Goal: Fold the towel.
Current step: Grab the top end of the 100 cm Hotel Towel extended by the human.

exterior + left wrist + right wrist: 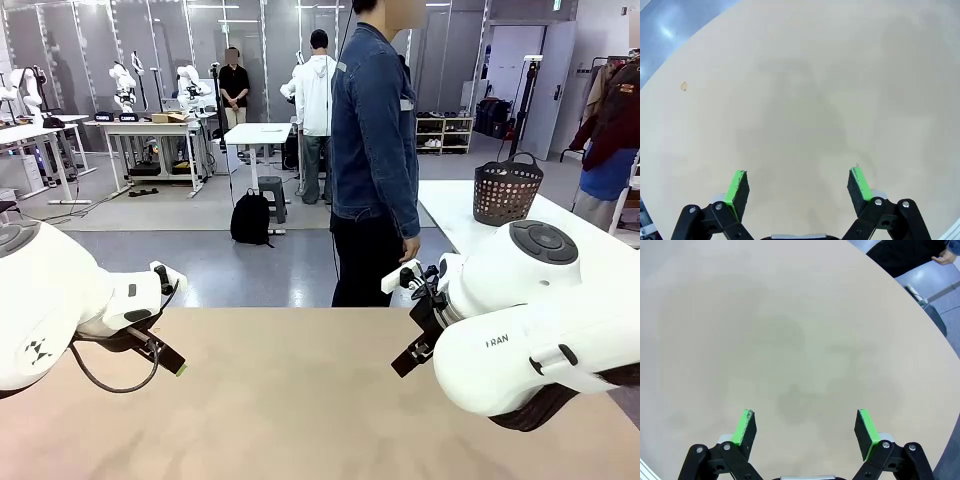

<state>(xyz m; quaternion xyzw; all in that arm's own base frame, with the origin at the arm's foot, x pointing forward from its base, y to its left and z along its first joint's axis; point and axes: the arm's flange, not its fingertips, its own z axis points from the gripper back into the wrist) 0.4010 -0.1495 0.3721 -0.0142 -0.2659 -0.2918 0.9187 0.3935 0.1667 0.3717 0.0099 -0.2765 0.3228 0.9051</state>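
Facing a broad tan table [300, 420] with a person [375, 150] in denim at its far edge, left arm [50, 300] and right arm [530, 340] low over it, a dark basket [507, 192] on the next table; cannot tell where the towel is. Risking a close on tabletop or a brush with the person's hand [942, 260] if moved before cloth is laid, with left gripper [799, 175] and right gripper [805, 415] both spread wide, holding nothing. Showing the standing figure and basket from the front, that hand past the rim from the right wrist, a small brown speck [684, 86] from the left wrist.
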